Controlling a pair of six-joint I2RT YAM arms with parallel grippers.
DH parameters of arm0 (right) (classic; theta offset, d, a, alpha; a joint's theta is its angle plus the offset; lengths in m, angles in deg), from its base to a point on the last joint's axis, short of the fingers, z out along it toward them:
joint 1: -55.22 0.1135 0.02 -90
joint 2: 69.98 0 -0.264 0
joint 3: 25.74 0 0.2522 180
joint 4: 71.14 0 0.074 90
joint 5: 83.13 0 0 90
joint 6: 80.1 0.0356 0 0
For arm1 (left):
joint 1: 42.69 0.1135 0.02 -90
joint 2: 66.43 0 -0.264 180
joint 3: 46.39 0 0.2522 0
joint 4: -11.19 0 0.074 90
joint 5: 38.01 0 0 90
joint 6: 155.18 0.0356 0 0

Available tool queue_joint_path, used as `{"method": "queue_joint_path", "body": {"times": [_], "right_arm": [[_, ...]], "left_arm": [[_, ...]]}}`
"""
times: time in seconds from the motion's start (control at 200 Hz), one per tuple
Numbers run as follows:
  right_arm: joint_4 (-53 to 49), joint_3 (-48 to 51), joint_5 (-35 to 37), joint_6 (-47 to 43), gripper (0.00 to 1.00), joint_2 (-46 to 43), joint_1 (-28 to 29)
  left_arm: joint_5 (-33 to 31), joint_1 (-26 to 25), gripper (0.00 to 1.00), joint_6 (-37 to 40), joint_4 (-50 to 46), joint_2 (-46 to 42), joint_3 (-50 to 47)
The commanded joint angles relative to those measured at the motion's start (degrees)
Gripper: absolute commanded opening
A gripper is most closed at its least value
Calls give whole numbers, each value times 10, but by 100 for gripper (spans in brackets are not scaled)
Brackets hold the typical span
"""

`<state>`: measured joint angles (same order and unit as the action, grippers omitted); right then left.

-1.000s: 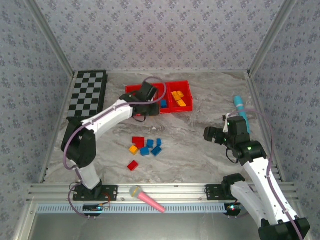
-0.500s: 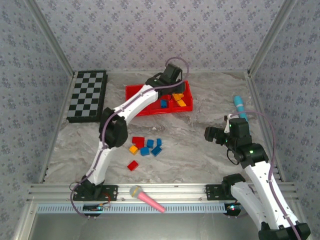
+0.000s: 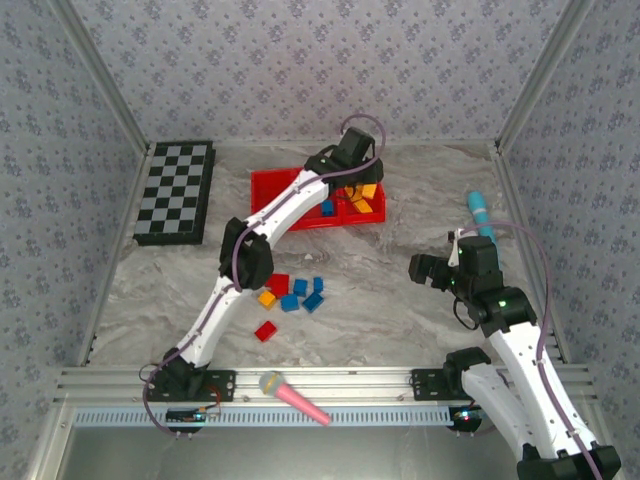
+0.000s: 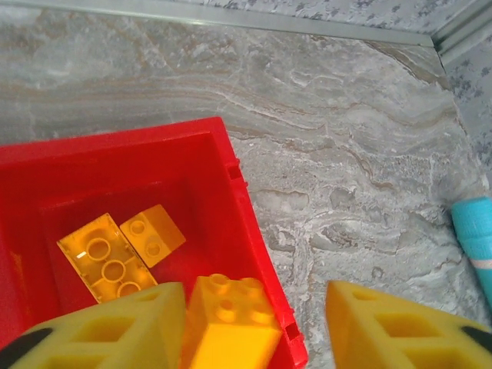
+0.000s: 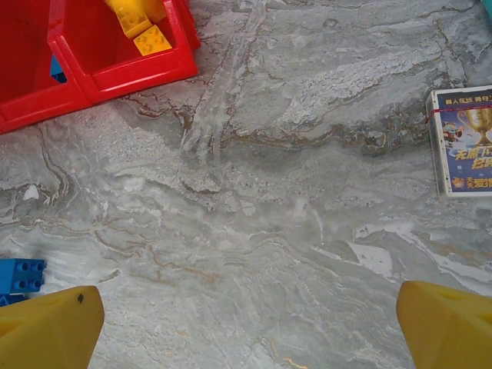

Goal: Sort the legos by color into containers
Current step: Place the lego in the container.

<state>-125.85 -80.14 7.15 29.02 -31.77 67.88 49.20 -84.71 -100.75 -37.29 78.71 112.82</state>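
Marble tabletop (image 3: 390, 300), seven loose legos (image 3: 290, 302)

Shallow red tray (image 3: 266, 185), three square compartments, beneath left pincer (image 4: 254, 323). Yellow bricks (image 4: 115, 257) in end compartment; another brick (image 4: 231, 319) between pincer's spread fingers. Loose red, blue, yellow bricks (image 3: 292, 293) on table (image 3: 400, 310), well short of it.
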Motion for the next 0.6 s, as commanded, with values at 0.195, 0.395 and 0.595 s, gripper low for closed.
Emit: {"method": "queue_joint_path", "body": {"times": [0.195,0.395,0.595], "right_arm": [[-4,2,3,8,100,-8,4],[-9,1,2,10,100,-9,9],[-8,3,-8,12,100,-9,11]], "left_arm": [[-21,-3,100,46,-54,-39,26],[-51,-8,100,93,-21,-198,-188],[-60,-8,100,87,15,-391,-488]]}}
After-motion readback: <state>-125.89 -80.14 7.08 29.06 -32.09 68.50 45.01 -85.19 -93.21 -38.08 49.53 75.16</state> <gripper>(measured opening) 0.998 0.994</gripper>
